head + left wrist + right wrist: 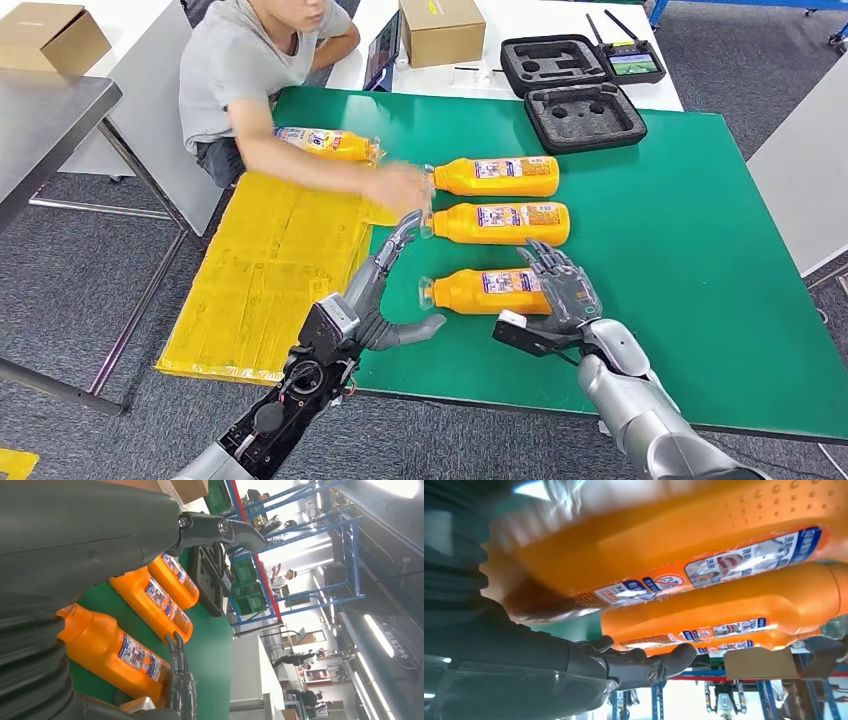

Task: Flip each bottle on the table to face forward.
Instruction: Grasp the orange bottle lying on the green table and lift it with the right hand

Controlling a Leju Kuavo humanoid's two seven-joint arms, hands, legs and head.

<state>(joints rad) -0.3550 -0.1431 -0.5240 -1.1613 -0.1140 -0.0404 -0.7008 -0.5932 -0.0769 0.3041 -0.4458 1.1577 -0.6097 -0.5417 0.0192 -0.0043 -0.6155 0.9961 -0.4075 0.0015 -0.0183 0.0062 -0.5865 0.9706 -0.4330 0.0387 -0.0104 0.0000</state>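
Three orange bottles lie side by side on the green table [700, 250], caps to the left: the near bottle [485, 291] [115, 652] [674, 545], the middle bottle [505, 222] [155, 600] [734, 610] and the far bottle [497, 176] [175, 577]. A fourth bottle [325, 143] lies by a seated person, whose blurred hand [400, 186] is at the far bottle's cap. My left hand [385, 290] is open, its fingers stretched toward the middle bottle's cap. My right hand [560, 290] [639, 667] is open, its fingers spread at the near bottle's base end.
A yellow sheet [270, 270] covers the table's left end. An open black foam-lined case [585, 115] [555, 65], a controller [632, 62] and a cardboard box [440, 30] sit at the back. The person [240, 70] sits at the far left. The green surface on the right is bare.
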